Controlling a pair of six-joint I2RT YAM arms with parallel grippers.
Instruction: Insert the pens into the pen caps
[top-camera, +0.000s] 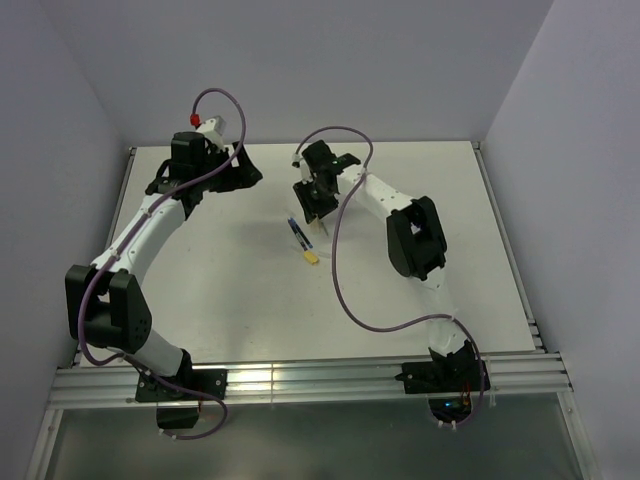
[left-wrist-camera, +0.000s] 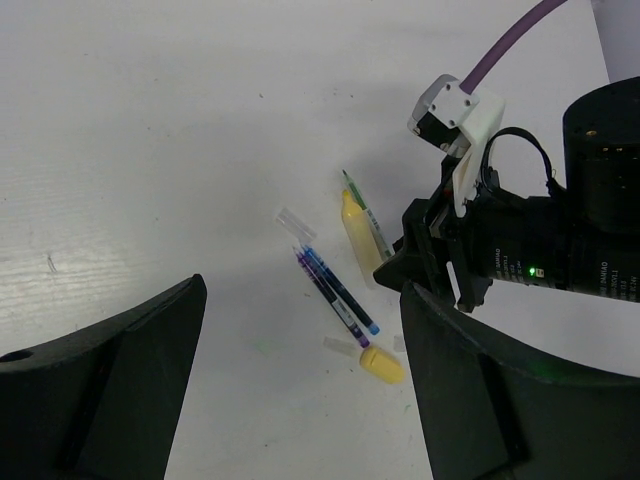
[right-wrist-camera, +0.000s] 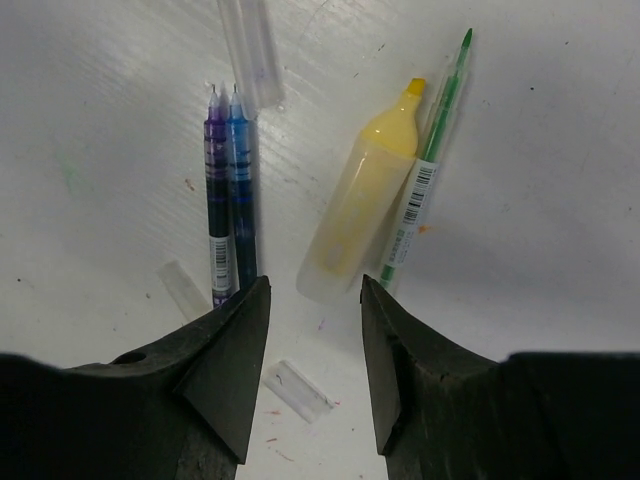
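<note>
Two thin dark pens, one purple (right-wrist-camera: 215, 190) and one blue (right-wrist-camera: 240, 190), lie side by side on the white table; they also show in the top view (top-camera: 297, 234). A pale yellow highlighter body (right-wrist-camera: 362, 210) and a thin green pen (right-wrist-camera: 432, 170) lie next to them. A bright yellow cap (left-wrist-camera: 382, 365) lies at the dark pens' ends, seen from the top too (top-camera: 312, 258). Clear caps (right-wrist-camera: 297, 390) lie loose. My right gripper (right-wrist-camera: 315, 290) is open and empty just above the pens. My left gripper (left-wrist-camera: 300, 300) is open and empty, off to the left (top-camera: 250, 172).
More clear caps lie by the pens (right-wrist-camera: 250, 50) (right-wrist-camera: 185, 290). The right arm's wrist (left-wrist-camera: 520, 250) hangs close over the pens in the left wrist view. Purple cables (top-camera: 340, 270) loop over the table (top-camera: 200, 300). Grey walls close in the back and sides.
</note>
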